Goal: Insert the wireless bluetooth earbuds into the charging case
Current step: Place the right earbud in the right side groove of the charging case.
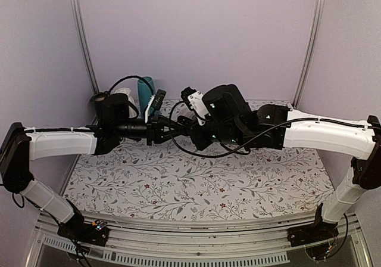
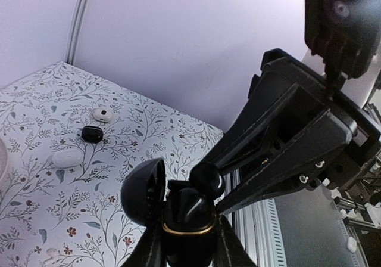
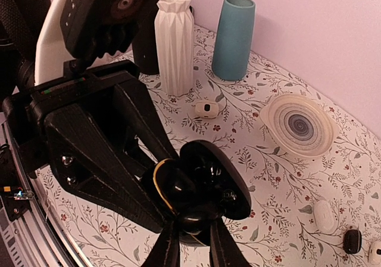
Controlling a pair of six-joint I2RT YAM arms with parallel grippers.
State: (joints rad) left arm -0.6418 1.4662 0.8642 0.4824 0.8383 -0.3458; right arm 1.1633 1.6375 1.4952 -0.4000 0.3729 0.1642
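**Over the floral cloth, an earbud meets the open case**

Both arms meet in mid-air above the table (image 1: 178, 183), well clear of its patterned cloth. The left gripper (image 2: 189, 236) is clamped narrow on the charging case (image 2: 184, 216). It holds the case by its lower body, with the hinged lid (image 2: 143, 191) swung open to one side. The right gripper (image 3: 193, 230) is pinched almost closed on a small dark rounded piece, by all appearance an earbud (image 2: 207, 180). It presents the piece right at the case's mouth, touching the rim or just above it (the views do not settle which). Whether another earbud already lies in a well cannot be told, since the interior is glossy black on black.

The step in hand looks like the seating itself, with one arm as the vice and the other as the inserter. The next move calls for lining the stem up with its well, a short push down, and only then a release. The left grip should hold firm so the case does not twist. On the cloth below lie a white pebble-shaped object (image 2: 66, 157) and a small black object (image 2: 91, 133), apart from the action.
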